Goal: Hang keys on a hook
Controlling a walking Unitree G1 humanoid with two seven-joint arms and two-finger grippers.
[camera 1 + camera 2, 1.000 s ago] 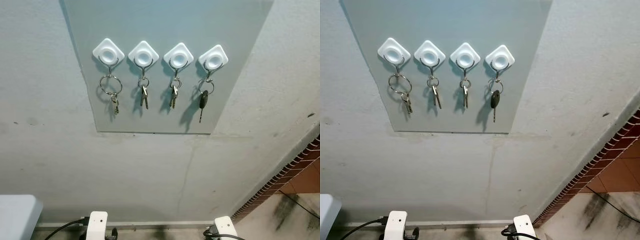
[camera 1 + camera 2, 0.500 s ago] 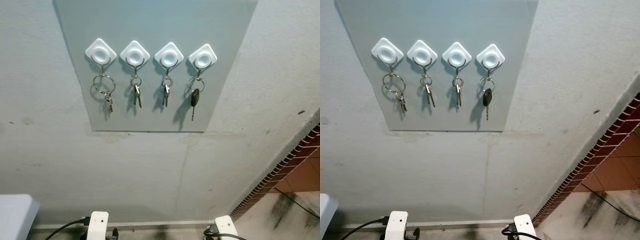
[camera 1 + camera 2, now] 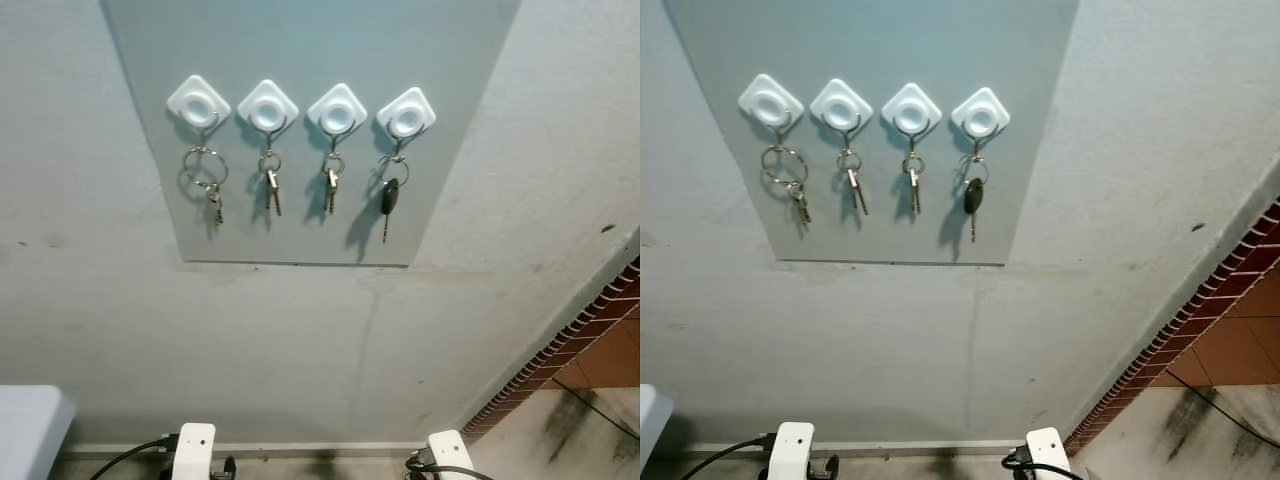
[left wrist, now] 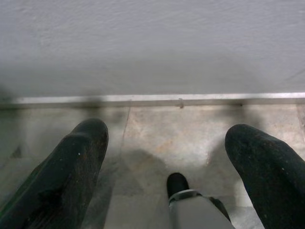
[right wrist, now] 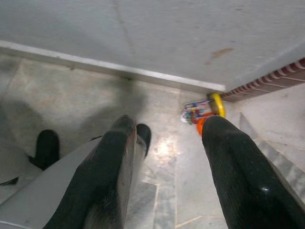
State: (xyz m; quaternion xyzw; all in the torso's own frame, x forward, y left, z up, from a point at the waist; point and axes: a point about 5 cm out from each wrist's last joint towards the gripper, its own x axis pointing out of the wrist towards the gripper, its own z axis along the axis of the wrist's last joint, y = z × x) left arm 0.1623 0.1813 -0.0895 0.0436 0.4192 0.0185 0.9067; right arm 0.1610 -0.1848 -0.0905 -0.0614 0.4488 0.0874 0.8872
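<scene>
On the wall ahead hangs a grey panel (image 3: pixel 300 40) with a row of white diamond-shaped hooks (image 3: pixel 268 106). Every hook carries keys: a large ring with small keys (image 3: pixel 205 180) at the left, two small key sets (image 3: pixel 271 186) (image 3: pixel 331 186) in the middle, and a black-headed key (image 3: pixel 388 198) at the right. Both arms hang low, far below the hooks. My left gripper (image 4: pixel 167 136) is open over the stone floor and holds nothing. My right gripper (image 5: pixel 171 125) is open too, pointing at the floor by the wall's base.
A pale blue-white object (image 3: pixel 28 428) stands at the lower left. A red brick-patterned strip (image 3: pixel 590 340) slopes along the right. A small colourful toy (image 5: pixel 200 112) lies on the floor by the wall. My black foot (image 4: pixel 177 183) shows under the left gripper.
The camera has moved: the panel with hooks now sits a little further left and looks about the same size. The keys hang as before and both arms stay low.
</scene>
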